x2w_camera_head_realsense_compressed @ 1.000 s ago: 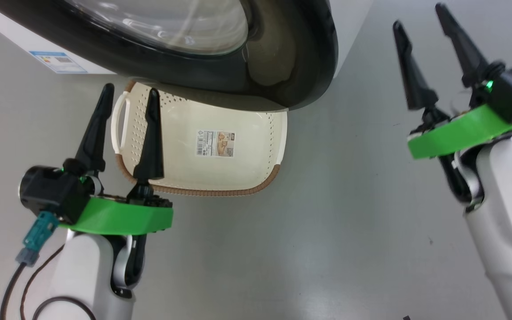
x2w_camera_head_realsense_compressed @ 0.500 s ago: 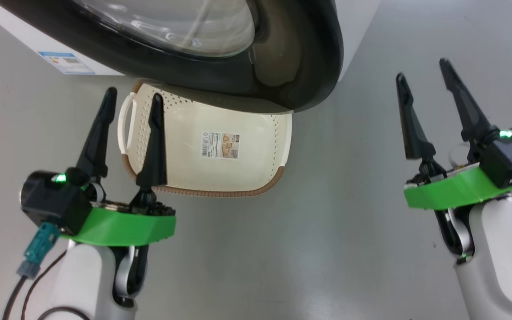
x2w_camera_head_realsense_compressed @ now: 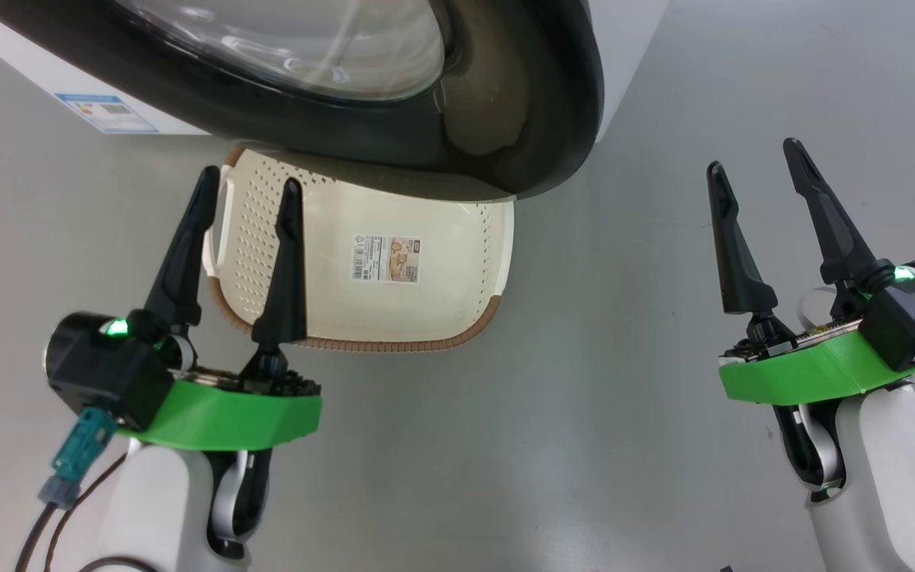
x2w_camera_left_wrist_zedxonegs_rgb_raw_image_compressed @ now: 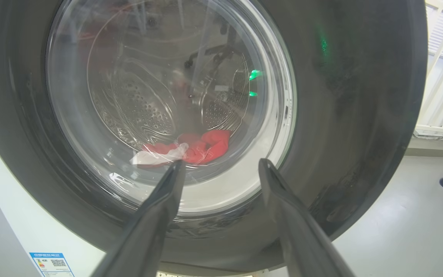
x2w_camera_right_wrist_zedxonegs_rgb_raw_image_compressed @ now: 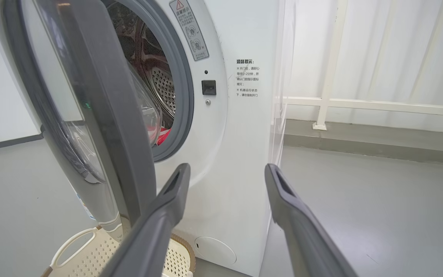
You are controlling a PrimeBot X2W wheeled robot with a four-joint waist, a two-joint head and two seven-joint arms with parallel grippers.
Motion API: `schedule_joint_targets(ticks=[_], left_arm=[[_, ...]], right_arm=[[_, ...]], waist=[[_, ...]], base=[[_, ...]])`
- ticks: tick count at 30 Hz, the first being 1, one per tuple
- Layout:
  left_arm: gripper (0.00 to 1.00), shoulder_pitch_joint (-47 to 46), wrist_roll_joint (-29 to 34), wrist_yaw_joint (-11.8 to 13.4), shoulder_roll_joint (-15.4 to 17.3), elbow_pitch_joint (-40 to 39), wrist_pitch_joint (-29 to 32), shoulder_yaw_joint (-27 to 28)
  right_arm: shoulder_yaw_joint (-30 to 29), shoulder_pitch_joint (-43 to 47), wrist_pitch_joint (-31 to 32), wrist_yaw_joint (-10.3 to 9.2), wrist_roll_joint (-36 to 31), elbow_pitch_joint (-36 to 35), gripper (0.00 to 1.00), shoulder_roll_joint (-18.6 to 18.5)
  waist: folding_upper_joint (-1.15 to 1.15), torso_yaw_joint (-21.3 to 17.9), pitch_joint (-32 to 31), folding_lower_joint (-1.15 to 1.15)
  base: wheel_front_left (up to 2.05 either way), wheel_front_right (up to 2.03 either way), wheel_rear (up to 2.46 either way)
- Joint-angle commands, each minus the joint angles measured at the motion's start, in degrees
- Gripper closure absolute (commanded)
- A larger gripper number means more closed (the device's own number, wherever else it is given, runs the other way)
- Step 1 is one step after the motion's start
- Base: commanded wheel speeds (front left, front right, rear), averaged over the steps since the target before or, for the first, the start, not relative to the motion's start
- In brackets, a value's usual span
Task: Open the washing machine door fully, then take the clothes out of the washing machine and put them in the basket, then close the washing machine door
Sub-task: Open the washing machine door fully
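The washing machine door (x2w_camera_head_realsense_compressed: 521, 119), black-rimmed with a glass bowl, stands partly open above the cream basket (x2w_camera_head_realsense_compressed: 442, 238), which has nothing in it. My left gripper (x2w_camera_head_realsense_compressed: 251, 176) is open at the basket's left end, pointing at the door's outer face (x2w_camera_left_wrist_zedxonegs_rgb_raw_image_compressed: 360, 96). Through the glass I see red and white clothes (x2w_camera_left_wrist_zedxonegs_rgb_raw_image_compressed: 206, 146) in the steel drum. My right gripper (x2w_camera_head_realsense_compressed: 752, 156) is open over bare floor to the right of the door, holding nothing. In the right wrist view, the right gripper (x2w_camera_right_wrist_zedxonegs_rgb_raw_image_compressed: 226, 167) faces the white washing machine (x2w_camera_right_wrist_zedxonegs_rgb_raw_image_compressed: 244, 154), with the door (x2w_camera_right_wrist_zedxonegs_rgb_raw_image_compressed: 106, 115) edge-on and the clothes (x2w_camera_right_wrist_zedxonegs_rgb_raw_image_compressed: 163, 135) in the gap.
Grey floor (x2w_camera_head_realsense_compressed: 584, 397) spreads between and behind the grippers. A white railing (x2w_camera_right_wrist_zedxonegs_rgb_raw_image_compressed: 360, 104) and curtain run along the wall to the right of the machine. A blue label (x2w_camera_head_realsense_compressed: 108, 111) marks the machine's lower front. The basket (x2w_camera_right_wrist_zedxonegs_rgb_raw_image_compressed: 90, 257) sits at the machine's foot.
My right gripper has come back and down, away from the door's edge, still open. The left gripper has crept slightly back. Door and basket have stayed put.
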Motion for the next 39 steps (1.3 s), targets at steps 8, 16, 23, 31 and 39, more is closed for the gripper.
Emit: schedule_joint_targets(ticks=[8, 16, 23, 31, 39], left_arm=[[0.00, 1.3, 1.1, 0.5, 1.4, -1.7, -0.3, 2.2], [0.00, 1.4, 1.1, 0.5, 1.4, -1.6, -0.3, 2.3], [0.00, 1.3, 1.2, 0.5, 1.4, -1.7, -0.3, 2.0], [0.00, 1.2, 1.1, 0.6, 1.4, -1.8, -0.3, 1.9], [0.00, 1.3, 1.1, 0.5, 1.4, -2.1, -0.3, 1.9]], right_arm=[[1.5, 0.6, -0.3, 0.28, 0.1, -1.9, 0.00, 0.5], [1.5, 0.4, -0.3, 0.28, 0.6, -1.8, 0.00, 0.5], [3.8, -0.7, -0.3, 0.28, 1.2, -0.7, 1.00, 0.5], [6.0, -5.9, -0.3, 0.28, 20.6, 2.1, 1.00, 0.5], [10.3, -13.2, 6.8, 0.28, 50.4, 2.9, 1.00, -1.9]], waist=[[0.00, -0.1, 0.2, 0.00], [0.00, -0.2, 0.2, 0.00], [0.00, -0.2, 0.5, 0.00], [0.00, 0.0, 0.9, 0.00], [0.00, 0.3, 1.2, 0.00]], base=[[0.00, 0.00, 0.00], [0.00, 0.00, 0.00], [0.00, 0.00, 0.00], [0.00, 0.00, 0.00], [0.00, 0.00, 0.00]])
